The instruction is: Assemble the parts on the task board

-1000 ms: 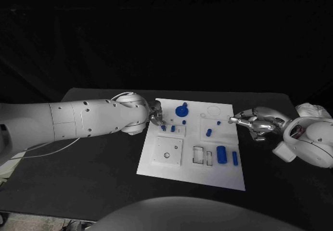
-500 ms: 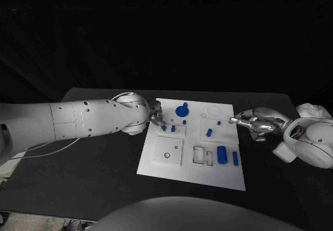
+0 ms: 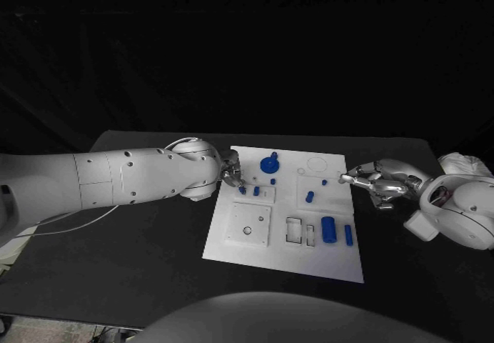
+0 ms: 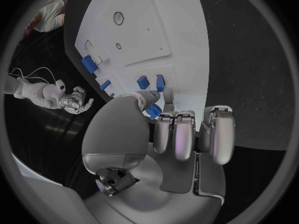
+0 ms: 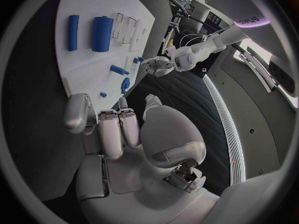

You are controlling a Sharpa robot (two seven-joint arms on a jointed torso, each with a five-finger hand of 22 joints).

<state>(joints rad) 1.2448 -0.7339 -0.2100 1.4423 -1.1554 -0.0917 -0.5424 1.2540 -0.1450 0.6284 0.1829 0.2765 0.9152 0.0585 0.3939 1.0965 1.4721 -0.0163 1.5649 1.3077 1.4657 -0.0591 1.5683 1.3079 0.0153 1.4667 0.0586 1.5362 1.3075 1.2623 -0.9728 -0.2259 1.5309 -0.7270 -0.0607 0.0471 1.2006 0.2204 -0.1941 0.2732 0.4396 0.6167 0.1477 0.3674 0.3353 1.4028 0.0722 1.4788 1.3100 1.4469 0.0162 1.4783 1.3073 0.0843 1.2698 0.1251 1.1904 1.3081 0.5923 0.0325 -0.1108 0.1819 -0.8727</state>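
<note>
No fully readable text or labels

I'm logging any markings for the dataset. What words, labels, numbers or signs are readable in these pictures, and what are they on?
Lit sign on the room's wall in the right wrist view: some letters glow there, but are only partly readable.
White board: no readable text; it shows just outlined slots and holes.
Blue parts, such as the big cylinder: no markings visible.
Robot arms and both robot hands: no readable labels.

My left silver hand (image 4: 168, 134) hovers at the edge of the white rectangular task board (image 4: 156, 30), fingers curled near small blue plastic parts (image 4: 142, 81).
</note>
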